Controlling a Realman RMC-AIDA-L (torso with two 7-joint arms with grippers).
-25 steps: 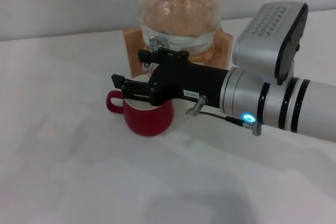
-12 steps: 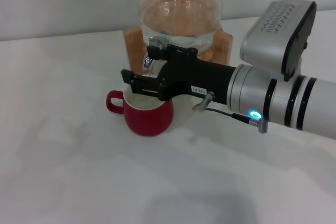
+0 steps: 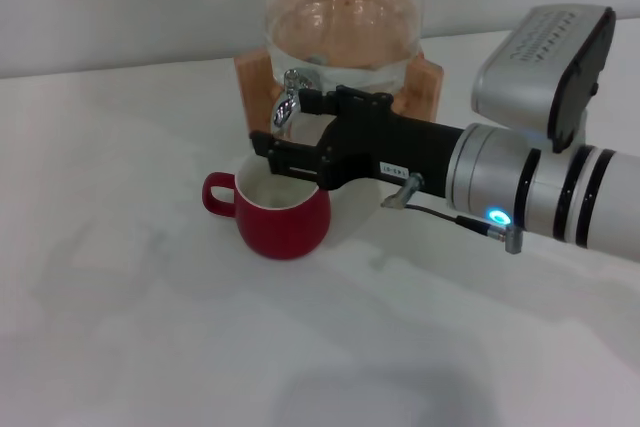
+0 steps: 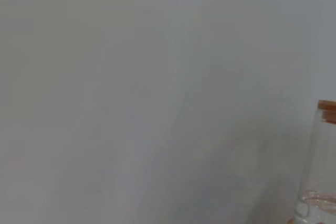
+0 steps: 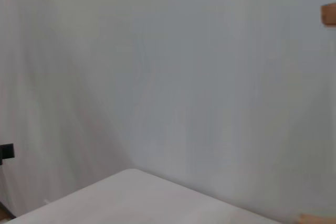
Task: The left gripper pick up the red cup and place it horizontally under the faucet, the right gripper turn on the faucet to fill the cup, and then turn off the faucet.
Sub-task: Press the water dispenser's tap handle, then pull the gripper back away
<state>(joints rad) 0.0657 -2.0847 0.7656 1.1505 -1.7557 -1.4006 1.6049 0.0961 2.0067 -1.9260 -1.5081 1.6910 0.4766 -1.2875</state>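
Note:
The red cup [image 3: 283, 219] stands upright on the white table, its handle toward my left, just below and in front of the faucet [image 3: 287, 107]. The chrome faucet sticks out of the glass jar [image 3: 340, 32]. My right gripper [image 3: 279, 123] reaches in from the right above the cup's rim. Its black fingers are apart, with the faucet's lever between the upper and lower fingertip. It stays open, and I cannot tell whether a finger touches the lever. No left gripper shows in any view.
The jar rests on a wooden stand [image 3: 253, 82] at the back of the table [image 3: 150, 327]. The left wrist view shows a bare wall and the jar's edge [image 4: 321, 192]. The right wrist view shows wall and a table corner [image 5: 131, 198].
My right gripper has moved right and back, from over the cup's left rim to the faucet lever. The cup has not moved.

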